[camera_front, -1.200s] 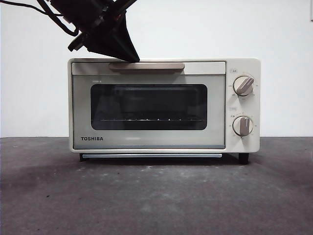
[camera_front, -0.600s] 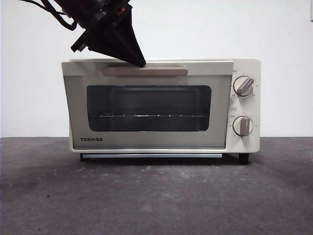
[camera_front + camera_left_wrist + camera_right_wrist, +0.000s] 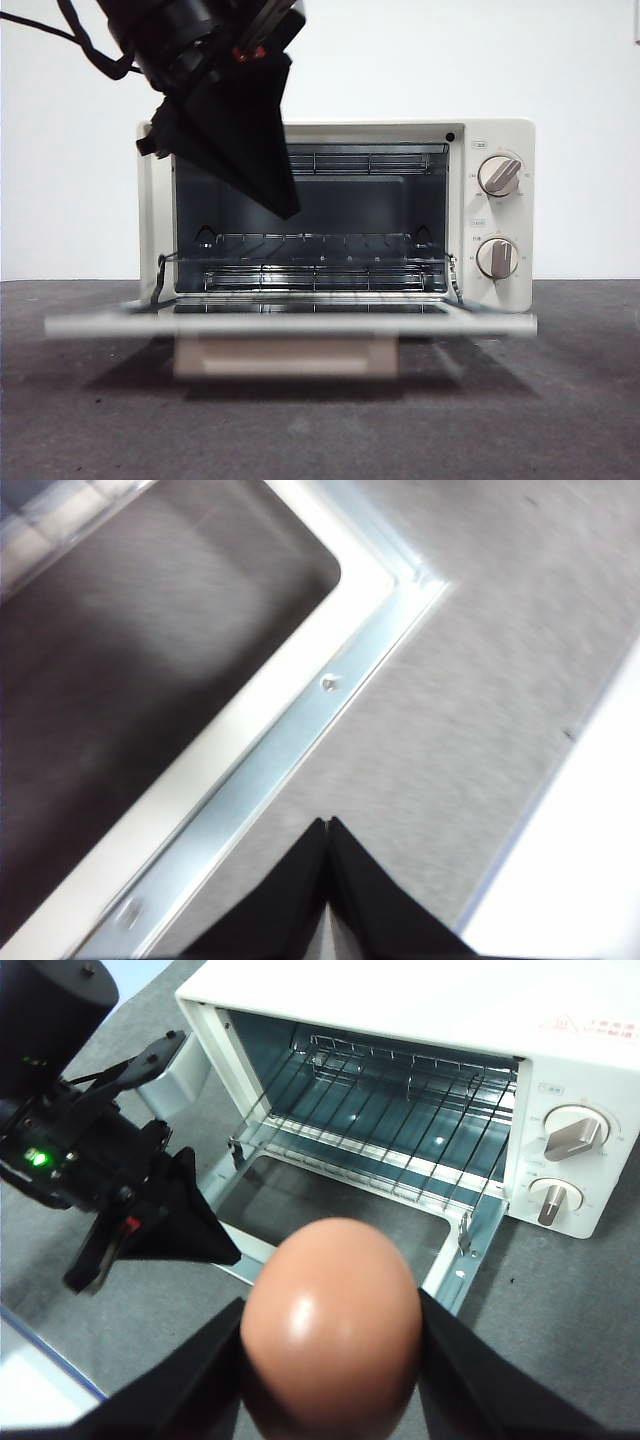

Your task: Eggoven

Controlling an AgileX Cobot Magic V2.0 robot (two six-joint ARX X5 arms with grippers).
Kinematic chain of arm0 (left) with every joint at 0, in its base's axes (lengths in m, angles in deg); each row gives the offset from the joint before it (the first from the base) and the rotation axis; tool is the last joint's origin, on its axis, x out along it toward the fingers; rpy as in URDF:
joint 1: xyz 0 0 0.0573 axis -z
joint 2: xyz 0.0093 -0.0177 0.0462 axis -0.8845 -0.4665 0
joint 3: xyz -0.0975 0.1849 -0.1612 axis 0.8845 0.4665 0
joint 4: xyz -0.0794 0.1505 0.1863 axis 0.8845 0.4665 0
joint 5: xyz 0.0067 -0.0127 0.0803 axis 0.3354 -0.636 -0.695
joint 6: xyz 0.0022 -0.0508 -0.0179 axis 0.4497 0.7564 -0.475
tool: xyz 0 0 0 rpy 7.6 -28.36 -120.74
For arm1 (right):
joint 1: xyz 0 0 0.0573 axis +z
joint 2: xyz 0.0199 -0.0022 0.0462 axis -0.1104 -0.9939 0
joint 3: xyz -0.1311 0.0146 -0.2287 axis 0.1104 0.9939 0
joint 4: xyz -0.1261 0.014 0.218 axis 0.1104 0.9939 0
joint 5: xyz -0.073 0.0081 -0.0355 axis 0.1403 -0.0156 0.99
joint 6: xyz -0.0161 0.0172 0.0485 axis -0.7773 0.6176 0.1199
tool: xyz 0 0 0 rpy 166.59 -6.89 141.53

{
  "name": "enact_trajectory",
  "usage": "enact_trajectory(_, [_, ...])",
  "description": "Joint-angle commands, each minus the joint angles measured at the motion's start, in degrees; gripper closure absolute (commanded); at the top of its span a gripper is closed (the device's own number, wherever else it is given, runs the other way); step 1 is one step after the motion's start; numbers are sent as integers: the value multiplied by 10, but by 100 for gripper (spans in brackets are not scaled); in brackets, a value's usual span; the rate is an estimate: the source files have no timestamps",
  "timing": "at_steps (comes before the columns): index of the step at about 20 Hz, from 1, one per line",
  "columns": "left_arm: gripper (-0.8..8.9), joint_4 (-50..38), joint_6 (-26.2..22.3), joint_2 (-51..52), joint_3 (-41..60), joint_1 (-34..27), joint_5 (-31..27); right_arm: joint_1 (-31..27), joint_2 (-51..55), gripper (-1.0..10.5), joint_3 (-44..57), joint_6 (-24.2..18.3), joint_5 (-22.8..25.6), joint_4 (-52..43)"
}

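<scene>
Looking level across the table: toaster oven [image 3: 497, 215] with door [image 3: 290, 324] dropped flat, wire rack [image 3: 315, 272] exposed; left gripper [image 3: 285, 205] hanging before the cavity's left half, jaws pressed together, holding nothing.

Looking from the left wrist: left gripper [image 3: 328, 825] closed to a point above the door's [image 3: 300, 730] metal edge.

Looking from the right wrist: egg [image 3: 330, 1325] clamped between right gripper [image 3: 330, 1360] jaws, short of the door; rack [image 3: 390, 1110] straight ahead beyond it; right arm judged nearer to insertion.
</scene>
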State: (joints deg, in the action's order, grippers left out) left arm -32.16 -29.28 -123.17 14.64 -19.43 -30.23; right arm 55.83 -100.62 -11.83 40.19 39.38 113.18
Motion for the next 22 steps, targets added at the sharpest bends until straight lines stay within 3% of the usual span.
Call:
enact_trajectory(1, [806, -4, 0, -1, -9, 4, 2, 6, -14, 944, -12, -6, 1, -6])
enact_trajectory(7, [806, -23, 10, 69, -9, -18, -67, 4, -103, 944, -12, -6, -12, -57])
enact_trajectory(13, [807, 11, 2, 206, -7, -112, -70, -57, -254, 944, -12, -6, -99, -181])
enact_trajectory(15, [807, 38, -14, 246, -6, -156, -42, -83, -303, 944, -12, -5, -123, -222])
enact_trajectory(17, [807, 54, -25, 277, -3, -209, 24, -102, -351, 944, -12, -4, -142, -264])
enact_trajectory(22, [807, 52, -31, 329, 49, -347, 144, -132, -433, 944, -12, -2, -153, -347])
